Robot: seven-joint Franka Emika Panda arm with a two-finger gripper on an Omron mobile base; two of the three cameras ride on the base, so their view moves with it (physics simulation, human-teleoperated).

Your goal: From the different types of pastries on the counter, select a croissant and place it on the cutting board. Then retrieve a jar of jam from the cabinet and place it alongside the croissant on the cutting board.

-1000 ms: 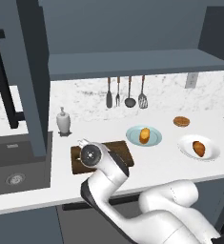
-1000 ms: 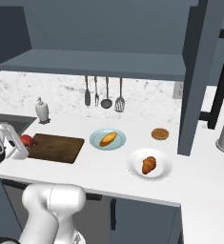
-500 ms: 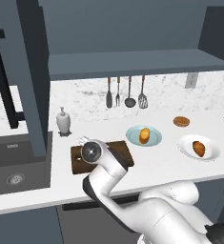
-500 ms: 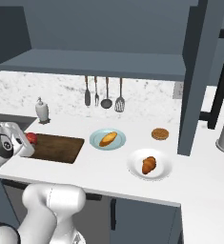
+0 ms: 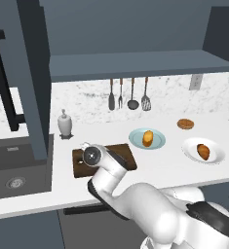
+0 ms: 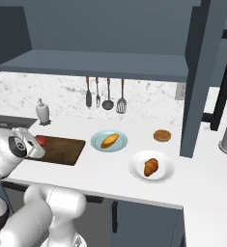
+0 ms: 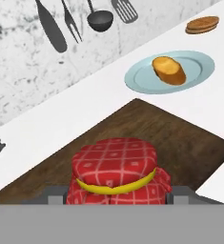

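My gripper [image 6: 37, 143] is shut on the jar of jam [image 7: 116, 169], a squat red jar with a checked cloth top, low over the left end of the dark cutting board [image 6: 62, 150]. Whether the jar touches the board I cannot tell. In the hand view a grey finger [image 7: 50, 193] shows at each side of the jar, with the board [image 7: 180, 138] stretching beyond it. The croissant [image 6: 151, 167] lies on a white plate [image 6: 134, 170] on the counter [image 6: 100, 171], right of the board. In the left base view the croissant [image 5: 202, 151] is at the far right.
A yellow-orange bun [image 6: 110, 140] sits on a blue plate [image 6: 96, 143] just right of the board, and a flat brown disc pastry [image 6: 162, 135] lies behind it. Utensils [image 5: 128, 95] hang on the wall. A soap dispenser [image 5: 64, 124] and a sink [image 5: 11, 170] are at the left. The cabinet [image 5: 33, 73] hangs above.
The gripper has carried the red jar a little to the right, from the board's left edge to over its left end. The pastries have not moved.
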